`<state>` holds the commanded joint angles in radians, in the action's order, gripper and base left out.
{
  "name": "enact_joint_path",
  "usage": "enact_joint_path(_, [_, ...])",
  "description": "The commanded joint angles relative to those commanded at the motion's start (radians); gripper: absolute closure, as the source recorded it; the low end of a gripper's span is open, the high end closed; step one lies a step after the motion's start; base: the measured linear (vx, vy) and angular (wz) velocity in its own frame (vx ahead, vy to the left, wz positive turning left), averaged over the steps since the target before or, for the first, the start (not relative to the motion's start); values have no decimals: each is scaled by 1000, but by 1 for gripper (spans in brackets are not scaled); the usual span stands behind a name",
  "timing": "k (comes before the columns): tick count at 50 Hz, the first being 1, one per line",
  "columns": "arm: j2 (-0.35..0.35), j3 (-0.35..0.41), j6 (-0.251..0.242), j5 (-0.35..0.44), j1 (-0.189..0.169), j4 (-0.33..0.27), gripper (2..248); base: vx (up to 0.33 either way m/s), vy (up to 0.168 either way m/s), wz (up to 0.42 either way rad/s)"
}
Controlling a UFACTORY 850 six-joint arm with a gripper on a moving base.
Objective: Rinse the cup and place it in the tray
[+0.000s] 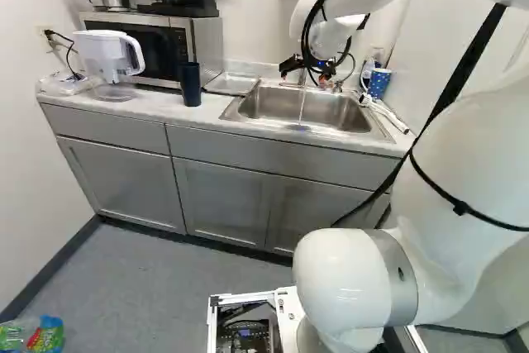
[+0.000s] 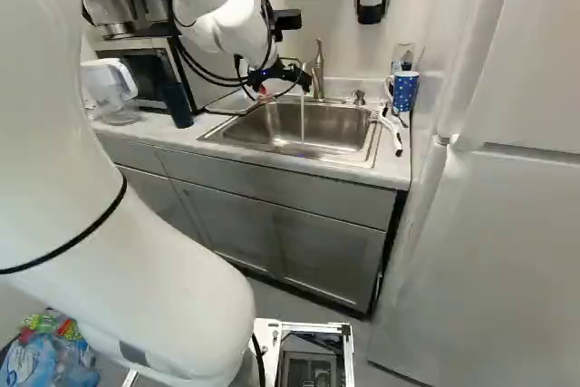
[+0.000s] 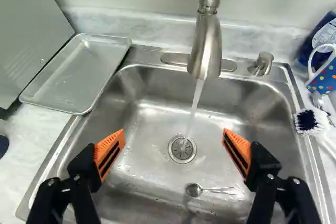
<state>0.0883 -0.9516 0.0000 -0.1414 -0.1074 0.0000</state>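
One dotted mug (image 2: pixel 405 90) and one dark tumbler (image 1: pixel 190 84) flanked the sink (image 3: pixel 149 129); either seemed stiff, slippery once wet, best grasped round its middle by the spread, empty jaws (image 3: pixel 174 136).

The white arm (image 1: pixel 463 155) reaches forward, black tool (image 2: pixel 279 77) angled down, fingers (image 3: pixel 109 153) spread wide.

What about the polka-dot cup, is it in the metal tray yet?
No, the polka-dot cup is across the sink from the metal tray.
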Motion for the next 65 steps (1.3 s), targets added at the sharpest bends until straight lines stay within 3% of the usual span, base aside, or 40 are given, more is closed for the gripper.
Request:
enact_joint_path(30, [1, 1, 0, 0, 7, 0, 3, 0, 0, 0])
enact_joint_path(65, [10, 9, 0, 0, 113, 0, 3, 0, 0, 0])
